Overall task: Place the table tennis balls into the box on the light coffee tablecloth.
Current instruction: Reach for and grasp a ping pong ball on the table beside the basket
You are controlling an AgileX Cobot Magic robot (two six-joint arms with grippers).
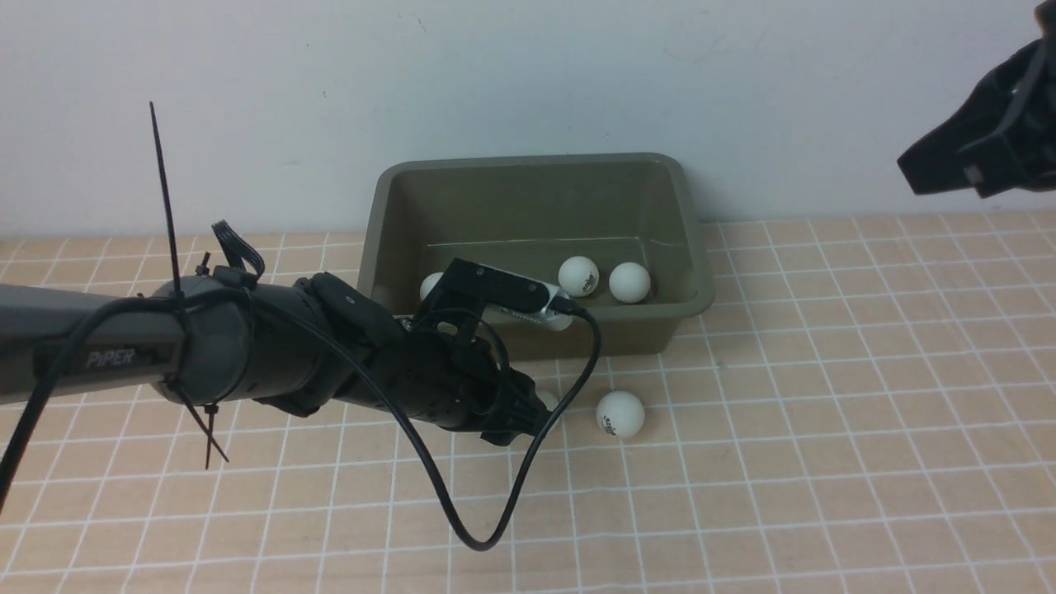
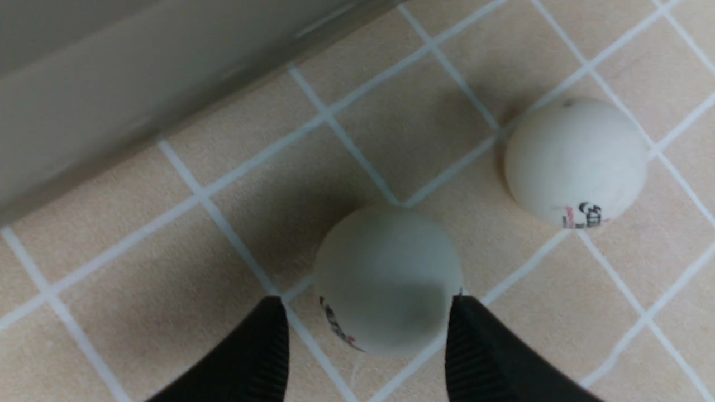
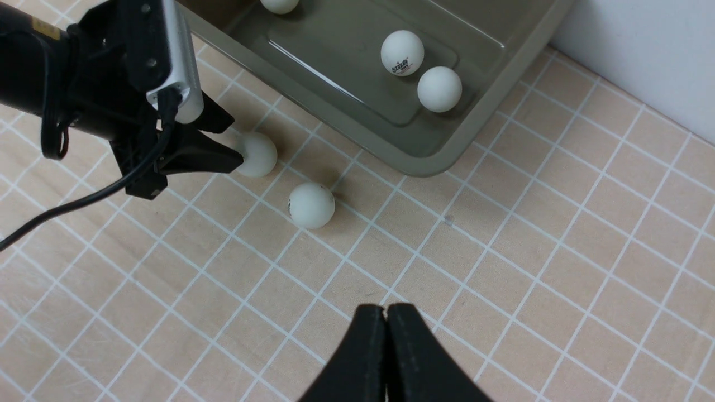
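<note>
The olive box (image 1: 693,272) stands on the light coffee tablecloth (image 1: 825,412) against the wall. Three table tennis balls lie in the box: two side by side (image 1: 577,275) (image 1: 629,282) and one (image 1: 429,287) half hidden behind my left arm. Two more rest on the cloth in front of the box. One of these (image 2: 388,279) sits between the fingers of my left gripper (image 2: 363,304), which is open; one finger touches it and the other stands a little off. The other ball (image 1: 619,414) lies free just to the right. My right gripper (image 3: 385,312) hangs shut and empty, high at the right.
The left arm's black cable (image 1: 495,495) loops down over the cloth in front of the gripper. The box's near wall (image 2: 111,111) runs close beside the left gripper. A white wall stands right behind the box.
</note>
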